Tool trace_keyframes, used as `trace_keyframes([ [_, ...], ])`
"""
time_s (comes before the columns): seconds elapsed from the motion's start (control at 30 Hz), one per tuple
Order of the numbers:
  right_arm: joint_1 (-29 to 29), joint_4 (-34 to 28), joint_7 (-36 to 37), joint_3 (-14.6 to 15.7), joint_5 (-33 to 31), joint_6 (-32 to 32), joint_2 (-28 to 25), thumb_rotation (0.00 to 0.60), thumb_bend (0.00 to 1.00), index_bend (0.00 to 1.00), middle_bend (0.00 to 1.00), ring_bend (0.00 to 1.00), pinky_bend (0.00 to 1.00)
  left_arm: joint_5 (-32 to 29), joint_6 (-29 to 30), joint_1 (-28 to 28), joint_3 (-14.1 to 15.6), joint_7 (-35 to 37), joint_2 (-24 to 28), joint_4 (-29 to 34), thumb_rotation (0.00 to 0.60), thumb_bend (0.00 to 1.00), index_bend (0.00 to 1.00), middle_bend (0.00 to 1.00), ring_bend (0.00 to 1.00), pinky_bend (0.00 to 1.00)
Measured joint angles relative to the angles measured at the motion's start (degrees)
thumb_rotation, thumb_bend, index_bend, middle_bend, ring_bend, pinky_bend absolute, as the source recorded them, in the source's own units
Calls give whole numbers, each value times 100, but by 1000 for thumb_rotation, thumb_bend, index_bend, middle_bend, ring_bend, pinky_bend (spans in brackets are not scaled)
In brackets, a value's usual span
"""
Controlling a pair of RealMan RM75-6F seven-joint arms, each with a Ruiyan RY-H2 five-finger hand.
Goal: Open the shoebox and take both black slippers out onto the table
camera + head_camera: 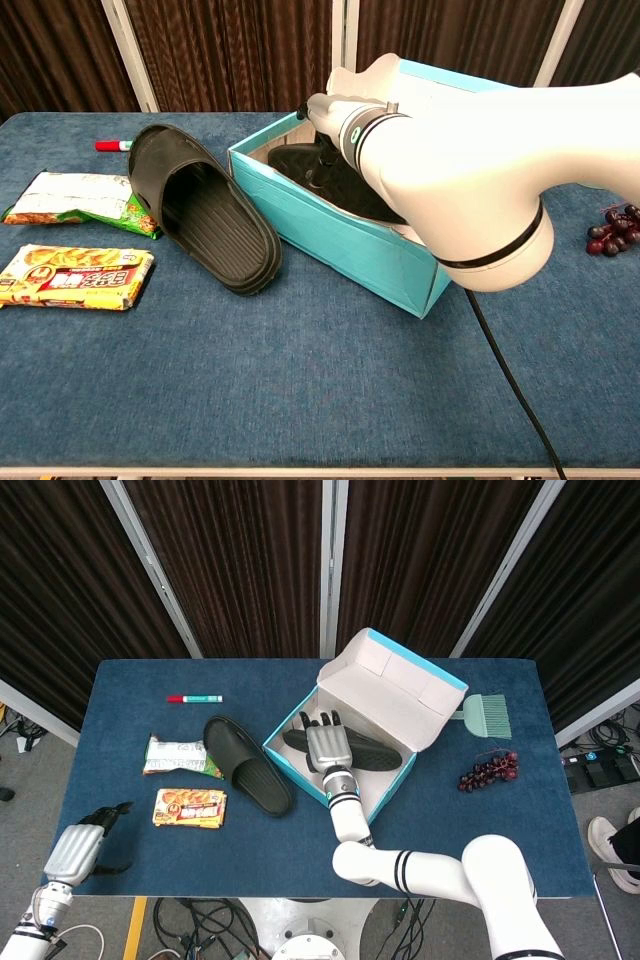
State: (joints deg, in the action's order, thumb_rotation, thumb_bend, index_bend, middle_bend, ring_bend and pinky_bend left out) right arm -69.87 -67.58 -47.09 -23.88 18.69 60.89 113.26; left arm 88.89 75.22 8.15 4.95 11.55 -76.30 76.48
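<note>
Turquoise cardboard forms the shoebox [345, 765], which sits near the middle of the blue table [130, 680] with its lid [395, 685] flipped back and standing open. One black slipper [375, 752] lies inside the box, sole side up along its length. The right hand [326, 744] is over the box's near-left end, its fingers [322, 721] spread and pointing away from the robot above the slipper's end; whether they touch or grip the slipper I cannot tell, since in the chest view the white forearm [450, 170] hides most of the box interior and only dark fingertips [318, 170] show just over the slipper [300, 160].

The other slipper [247, 765] is already out on the table, just beside the box's left wall, lying upright with its opening facing up; in the chest view its ribbed footbed [215, 225] is plain.

The left hand [82, 842] is at the table's near-left corner, well apart from everything, its dark fingers loosely curled and holding nothing.

Left of the loose slipper lie a green snack packet [180, 757] and an orange snack packet [189, 808], with a red marker [194, 698] farther back. Right of the box are a green brush [488, 716] and a bunch of dark grapes [488, 771].
</note>
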Motion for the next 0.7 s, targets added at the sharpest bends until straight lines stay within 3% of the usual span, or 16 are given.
trace_keyframes([
  [0.4, -15, 498, -204, -72, 13, -160, 244, 600, 445, 184, 404, 228, 105, -21, -27, -6, -3, 23, -14, -42, 600, 0, 127, 194, 171, 311],
  [0.7, 52, 633, 136, -125, 613, -76, 381, 600, 618, 333, 602, 422, 189, -3, -5, -5, -11, 27, -11, -22, 600, 0, 128, 193, 171, 311],
])
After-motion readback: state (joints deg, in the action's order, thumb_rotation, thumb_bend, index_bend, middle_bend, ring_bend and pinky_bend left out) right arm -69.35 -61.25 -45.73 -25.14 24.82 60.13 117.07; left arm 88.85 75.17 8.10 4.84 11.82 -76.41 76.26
